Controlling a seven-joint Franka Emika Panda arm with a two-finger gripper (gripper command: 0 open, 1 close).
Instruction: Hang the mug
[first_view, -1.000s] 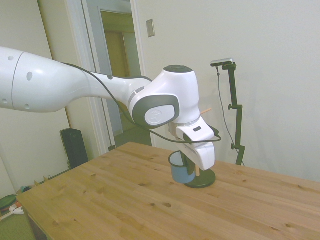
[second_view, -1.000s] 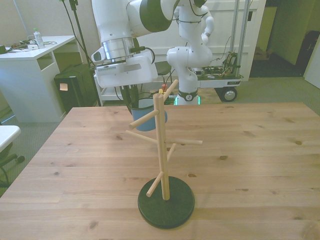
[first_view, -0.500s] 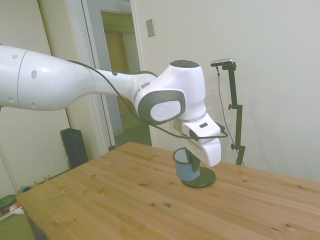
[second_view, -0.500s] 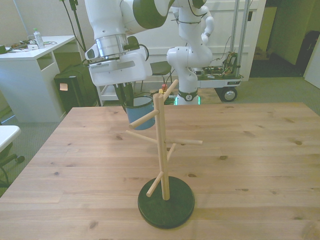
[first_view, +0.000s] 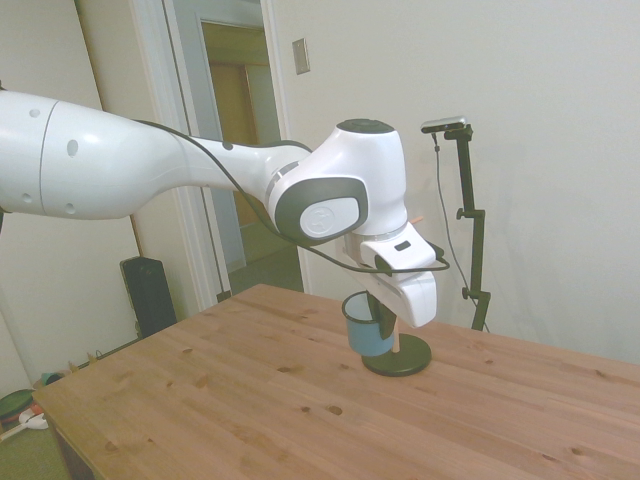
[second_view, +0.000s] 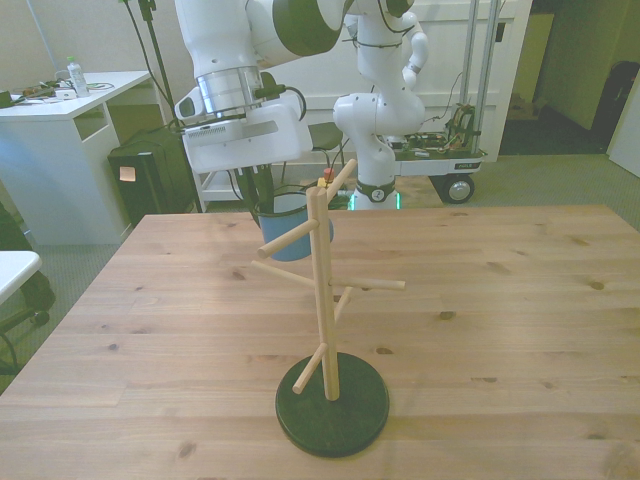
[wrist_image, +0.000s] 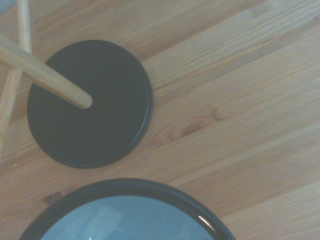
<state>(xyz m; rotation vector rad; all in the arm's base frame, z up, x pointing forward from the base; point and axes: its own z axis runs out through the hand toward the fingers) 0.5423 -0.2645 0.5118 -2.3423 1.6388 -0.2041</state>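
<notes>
Item one: mug, light blue with a dark rim, which we record as held upright in the air above the table, mouth up. In the front view it hangs behind the rack's upper pegs, toward the front view's left of the post; in the side view it sits just beside the rack's dark round base.

Item two: gripper, pointing down, its dark fingers reaching to the mug's rim; we list the jaws as pinching the mug's wall.

Item three: rack, wooden post with angled pegs on a black disc base, standing on the table. We see no peg through the mug's handle.
</notes>
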